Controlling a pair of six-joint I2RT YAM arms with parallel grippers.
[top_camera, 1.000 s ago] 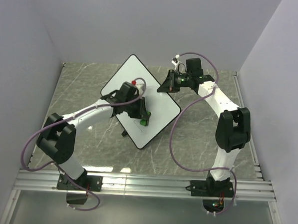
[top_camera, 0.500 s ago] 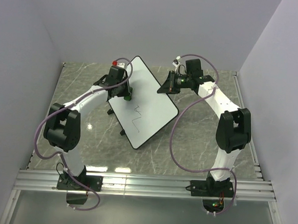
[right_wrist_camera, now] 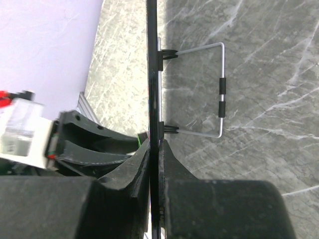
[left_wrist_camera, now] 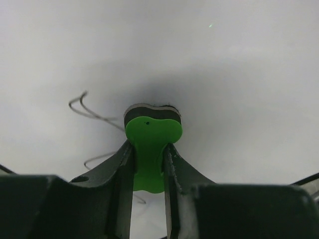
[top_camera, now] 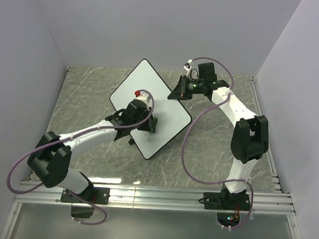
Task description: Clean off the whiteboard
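The whiteboard (top_camera: 167, 115) sits cornerwise near the middle of the grey marbled table (top_camera: 86, 94), with a wire stand (right_wrist_camera: 221, 94) jutting from its back. The right gripper (top_camera: 181, 90) is clamped on the board's far right edge (seen edge-on from that wrist). The left gripper (top_camera: 149, 125) pinches a green eraser (left_wrist_camera: 149, 139), whose dark felt end is against the board beside thin scribbled lines (left_wrist_camera: 82, 103).

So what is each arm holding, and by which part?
Left jaws: the eraser, by its narrow waist. Right jaws: the whiteboard, by its edge.
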